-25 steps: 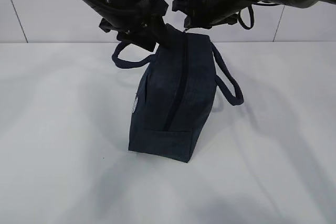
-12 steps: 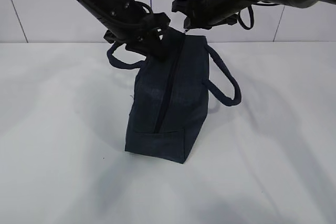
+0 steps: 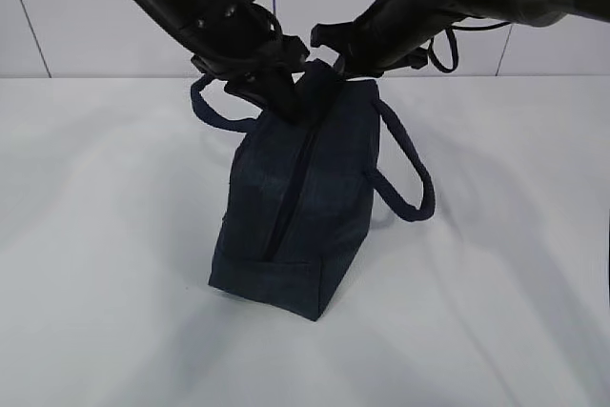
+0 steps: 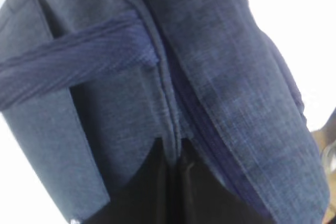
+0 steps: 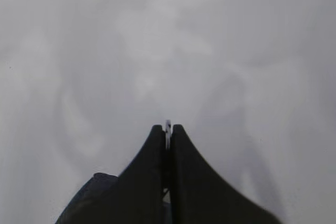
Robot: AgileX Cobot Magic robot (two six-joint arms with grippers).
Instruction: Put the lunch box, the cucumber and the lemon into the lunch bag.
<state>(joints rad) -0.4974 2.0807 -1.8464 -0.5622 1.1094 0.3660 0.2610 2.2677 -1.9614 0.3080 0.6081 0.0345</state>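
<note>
The dark navy lunch bag (image 3: 305, 197) stands on the white table with its zipper closed, its near end towards the camera. My left gripper (image 3: 291, 107) is at the bag's far top end, shut on a fold of fabric beside the zipper; in the left wrist view the gripper (image 4: 176, 148) pinches that seam of the bag (image 4: 236, 77). My right gripper (image 3: 334, 66) is at the same far end, and in the right wrist view this gripper (image 5: 167, 128) is shut on the silver ring pull (image 5: 168, 124). The lunch box, the cucumber and the lemon are out of view.
One padded handle (image 3: 405, 173) hangs off the bag's right side and the other handle (image 3: 212, 107) loops out on the left under my left arm. The white table (image 3: 496, 283) spreads all round the bag, with a tiled wall (image 3: 86, 35) behind.
My left gripper has closed on the bag's top fabric. The bag has tilted, and its near end has slid forward and to the left. The right gripper has kept its hold.
</note>
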